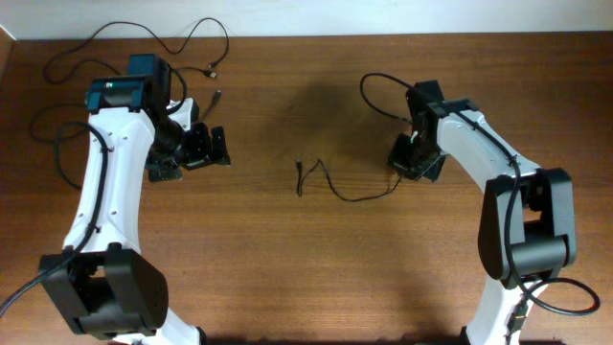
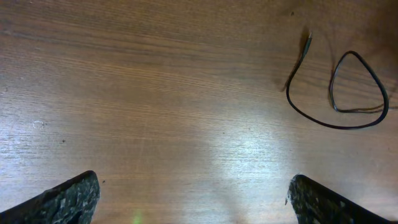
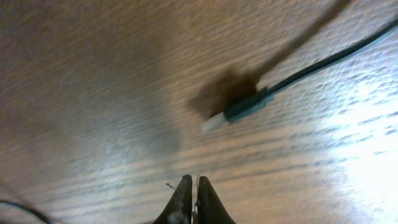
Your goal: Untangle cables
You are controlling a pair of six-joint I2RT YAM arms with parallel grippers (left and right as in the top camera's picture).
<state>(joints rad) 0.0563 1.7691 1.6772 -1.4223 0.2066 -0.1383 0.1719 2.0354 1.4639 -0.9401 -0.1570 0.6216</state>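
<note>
My left claw [image 1: 222, 149] [image 2: 193, 204] hovers released, its fingers [image 2: 68, 199] spread wide over bare wooden table [image 2: 155, 106], well to the left of the short cable [image 1: 359, 200] [image 2: 339, 127]. That cable lies slack near the table's middle. It curls into one small loop, and its plug [image 2: 309, 38] points away from me.

My right claw [image 1: 407, 169] [image 3: 193, 196] sits at the cable's right end, fingers pressed together. I cannot tell whether anything is pinched between them. Just ahead of its tips, a white-tipped connector [image 3: 239, 111] rests flat on the wood.

Far beyond the short cable's left end, behind my left arm, two more thin cable plugs [image 1: 213, 70] lie near each other.
</note>
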